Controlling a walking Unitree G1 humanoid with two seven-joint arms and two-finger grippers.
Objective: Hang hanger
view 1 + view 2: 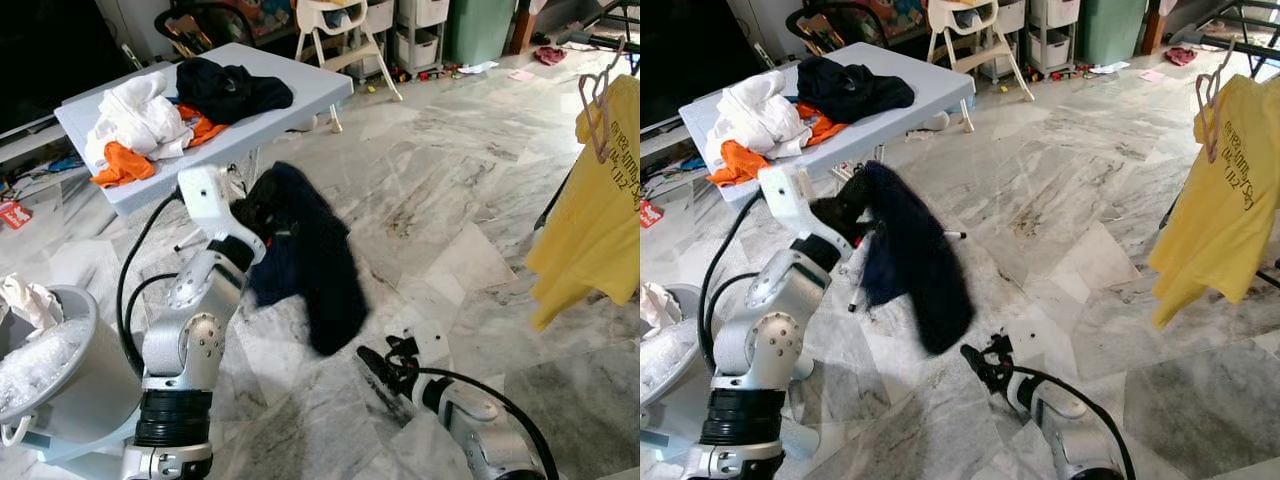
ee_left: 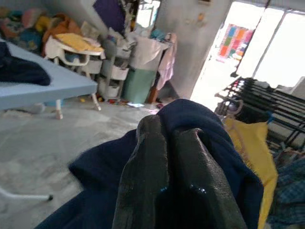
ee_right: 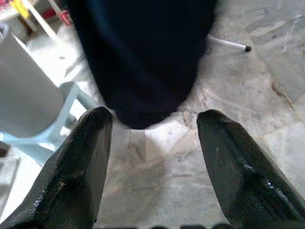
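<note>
Above the marble floor [image 1: 430, 190], the left gripper [image 1: 252, 213] pinches a dark navy garment [image 1: 310, 265], fingers pressed together, the cloth drooping near the grey table [image 1: 320, 85] of laundry. Low at near right, the right gripper [image 3: 152, 143] is spread beneath it. A yellow shirt [image 1: 595, 200] hangs on a pink hanger [image 1: 597, 100] at far right.
</note>
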